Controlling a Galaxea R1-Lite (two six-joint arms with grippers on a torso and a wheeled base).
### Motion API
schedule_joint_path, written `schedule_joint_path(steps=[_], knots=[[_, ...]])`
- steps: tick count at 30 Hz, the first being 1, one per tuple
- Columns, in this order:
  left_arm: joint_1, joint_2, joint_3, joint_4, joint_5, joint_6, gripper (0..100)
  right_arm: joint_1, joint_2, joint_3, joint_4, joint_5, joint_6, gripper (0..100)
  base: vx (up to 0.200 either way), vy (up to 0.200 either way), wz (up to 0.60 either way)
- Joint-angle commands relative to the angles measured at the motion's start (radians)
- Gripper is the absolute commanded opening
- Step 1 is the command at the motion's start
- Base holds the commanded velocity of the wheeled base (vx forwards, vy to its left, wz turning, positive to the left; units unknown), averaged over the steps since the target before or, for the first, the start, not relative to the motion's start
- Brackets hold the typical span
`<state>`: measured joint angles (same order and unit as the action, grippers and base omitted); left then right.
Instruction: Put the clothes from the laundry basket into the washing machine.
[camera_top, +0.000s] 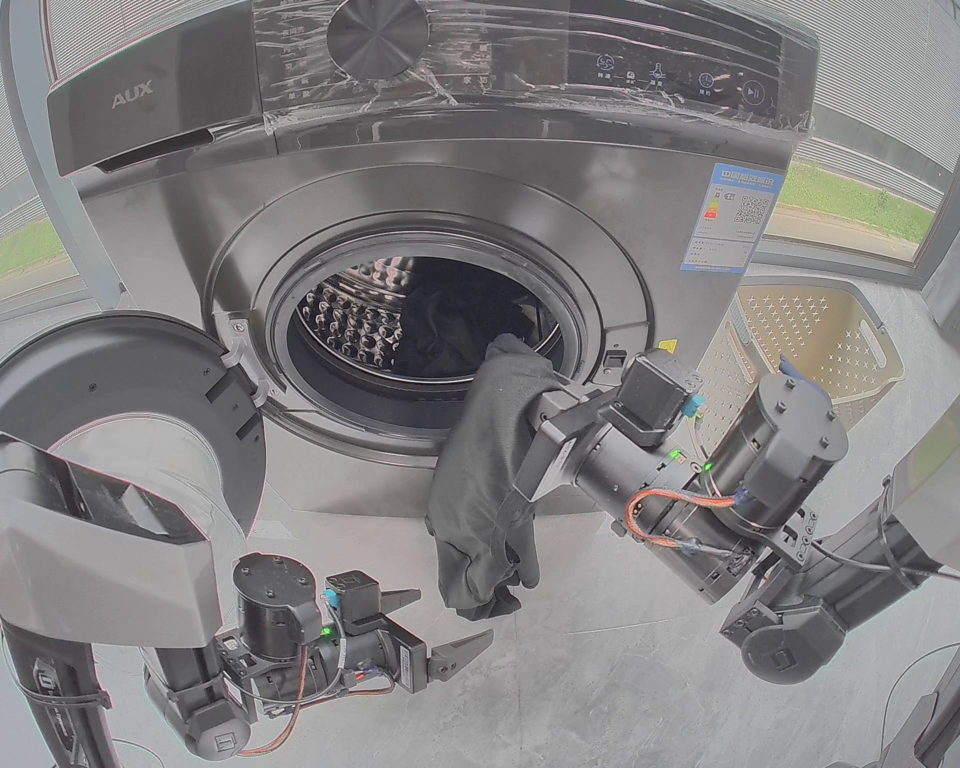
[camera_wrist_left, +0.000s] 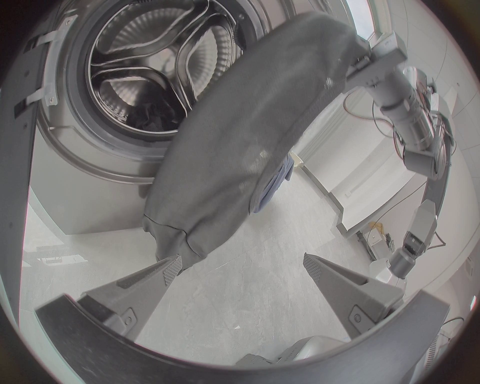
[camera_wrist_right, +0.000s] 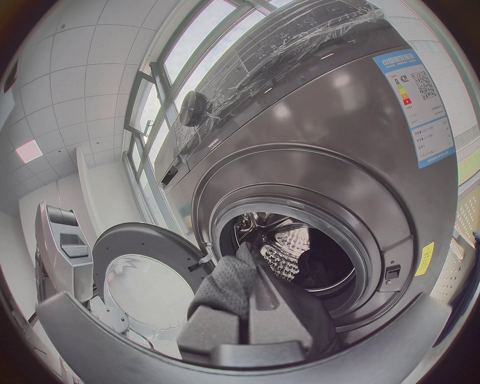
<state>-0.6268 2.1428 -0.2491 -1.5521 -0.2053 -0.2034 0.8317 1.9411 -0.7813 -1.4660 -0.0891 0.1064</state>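
Right gripper (camera_wrist_right: 247, 295) is clamped on a dark grey garment (camera_top: 480, 480), its top at the drum lip of the washing machine (camera_top: 620, 200) and the rest dangling down the front (more dark clothes (camera_top: 450, 320) sit inside). Left gripper (camera_top: 450, 625) hangs low by the floor, jaws spread wide, holding nothing. The laundry basket (camera_top: 830, 340) sits right of the machine.

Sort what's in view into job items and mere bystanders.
Job: grey garment; right end effector gripping it; washing machine; its open door; laundry basket; dark clothes in the drum.
Bystanders: energy label; plastic film on the control panel; window.
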Motion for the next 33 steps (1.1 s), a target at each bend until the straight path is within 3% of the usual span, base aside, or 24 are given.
schedule_joint_path(steps=[1, 5, 14, 30, 31, 33], knots=[[0.006, 0.085, -0.035, -0.002, -0.002, 0.022, 100, -0.002, 0.042, -0.049, -0.001, 0.000, 0.001, 0, 0.000, 0.000, 0.00], [0.016, 0.144, -0.099, 0.000, 0.004, 0.038, 100, 0.000, 0.059, -0.084, -0.001, -0.001, -0.001, 0, 0.000, 0.000, 0.00], [0.038, 0.212, -0.234, 0.001, 0.038, 0.038, 100, 0.006, 0.058, -0.082, -0.002, -0.001, 0.001, 0, 0.000, 0.000, 0.00], [0.052, 0.298, -0.418, 0.001, 0.150, 0.038, 100, 0.020, 0.050, -0.070, -0.004, -0.027, 0.004, 0, 0.000, 0.000, 0.00], [0.053, 0.298, -0.423, 0.000, 0.155, 0.038, 0, 0.020, 0.049, -0.069, -0.004, -0.027, 0.004, 0, 0.000, 0.000, 0.00], [0.053, 0.295, -0.427, 0.000, 0.164, 0.038, 0, 0.018, 0.047, -0.061, -0.004, -0.027, 0.004, 0, 0.000, 0.000, 0.00]])
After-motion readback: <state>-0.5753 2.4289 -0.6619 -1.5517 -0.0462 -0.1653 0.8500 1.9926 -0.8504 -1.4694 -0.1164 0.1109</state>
